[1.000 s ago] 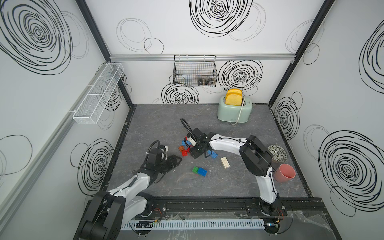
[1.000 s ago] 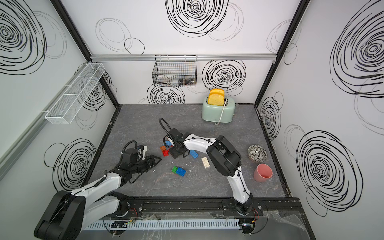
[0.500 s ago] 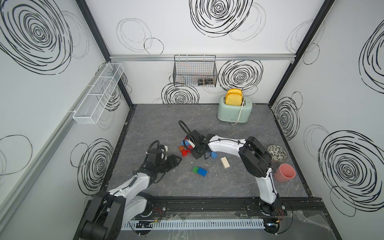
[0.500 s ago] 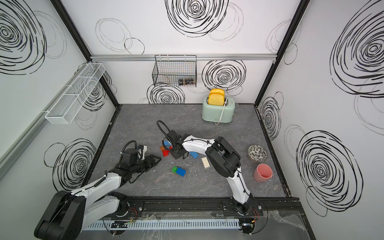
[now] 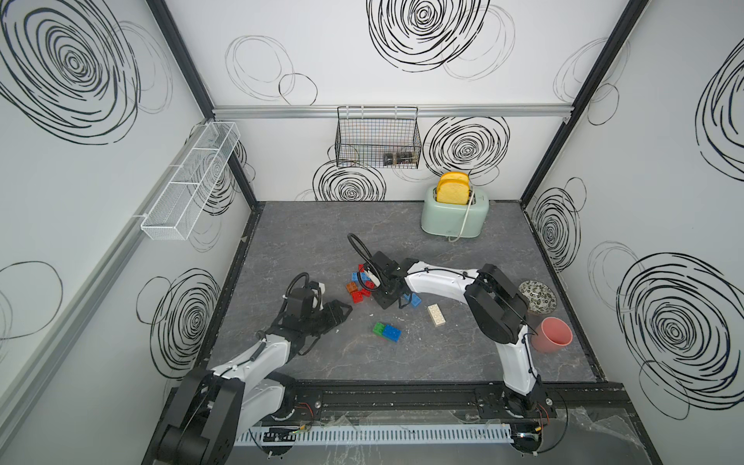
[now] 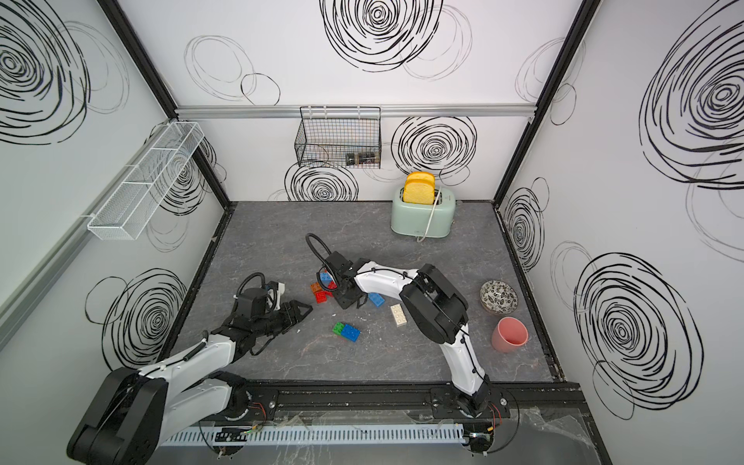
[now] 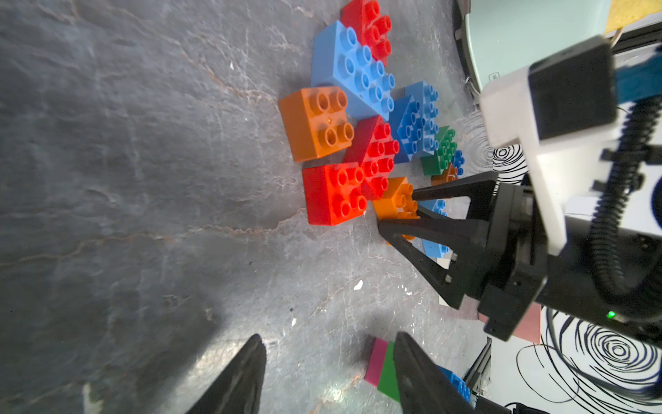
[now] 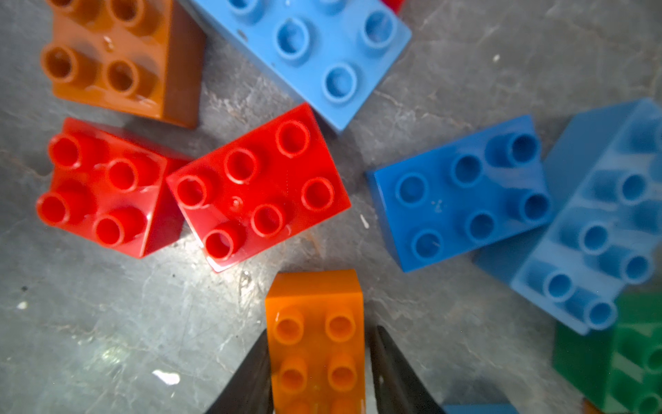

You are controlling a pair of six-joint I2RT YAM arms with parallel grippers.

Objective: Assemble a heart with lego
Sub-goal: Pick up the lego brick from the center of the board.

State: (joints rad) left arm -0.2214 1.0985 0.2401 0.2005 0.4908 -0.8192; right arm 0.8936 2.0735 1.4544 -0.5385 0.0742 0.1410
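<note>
Loose lego bricks lie mid-table: two red bricks point(image 8: 107, 186) point(image 8: 258, 186), a brown-orange one point(image 8: 118, 53), a light blue one point(image 8: 315, 46) and a blue one point(image 8: 462, 193). My right gripper point(image 8: 322, 329) is shut on an orange brick point(image 8: 315, 340), a finger along each long side, just short of the red bricks. In both top views this gripper point(image 5: 374, 290) point(image 6: 340, 292) hides that brick. My left gripper point(image 7: 329, 338) point(image 5: 342, 312) is open and holds nothing, low over bare table left of the pile. A heart shape does not show.
A joined green and blue brick pair point(image 5: 386, 332), a cream brick point(image 5: 437, 314) and a blue brick point(image 5: 414, 300) lie nearer the front. A toaster point(image 5: 455, 213) stands at the back right. A patterned bowl point(image 5: 537, 297) and a pink cup point(image 5: 551, 334) sit by the right wall.
My right gripper's jaws have closed in on the orange brick, and the gripper shifted slightly beside the red bricks. The left arm has stayed where it was.
</note>
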